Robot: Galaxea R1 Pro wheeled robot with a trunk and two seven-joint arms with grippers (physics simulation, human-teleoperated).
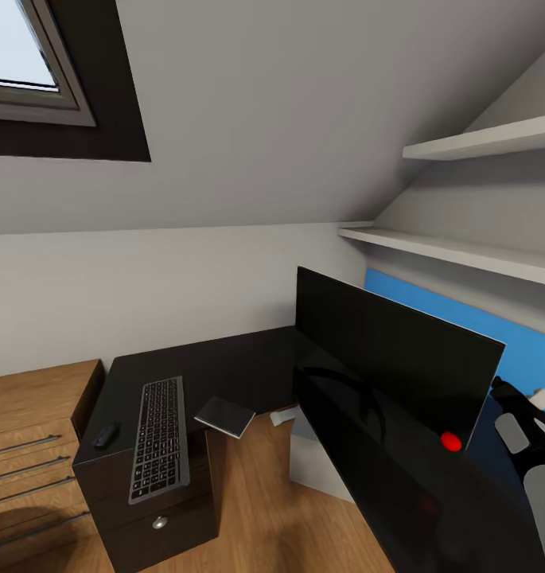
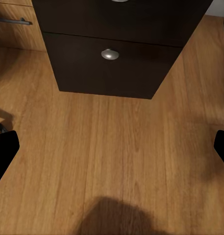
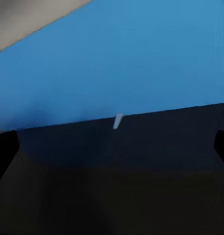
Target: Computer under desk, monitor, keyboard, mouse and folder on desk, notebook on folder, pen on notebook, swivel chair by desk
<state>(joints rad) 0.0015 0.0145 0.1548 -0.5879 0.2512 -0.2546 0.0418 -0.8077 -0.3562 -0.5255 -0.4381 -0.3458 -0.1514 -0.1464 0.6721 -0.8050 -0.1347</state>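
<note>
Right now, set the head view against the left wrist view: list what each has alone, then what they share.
Head view alone: the slim silver-grey keyboard, small dark mouse, thin grey notebook overhanging the desk edge, wide black monitor, blue wall panel.
Left wrist view alone: the left gripper's dark fingers wide apart over the floor.
Shared: the glossy black desk's drawer unit, wooden floor, light wooden chest.

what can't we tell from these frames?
- Head view: the monitor hides the desk surface behind it.
- Head view: the computer is mostly covered by the desk and monitor.
- Head view: the notebook overhangs the edge; its support is unclear.
- Right wrist view: the pen is small and blurred.
- Left wrist view: the drawer unit is cut off by the frame edge.
</note>
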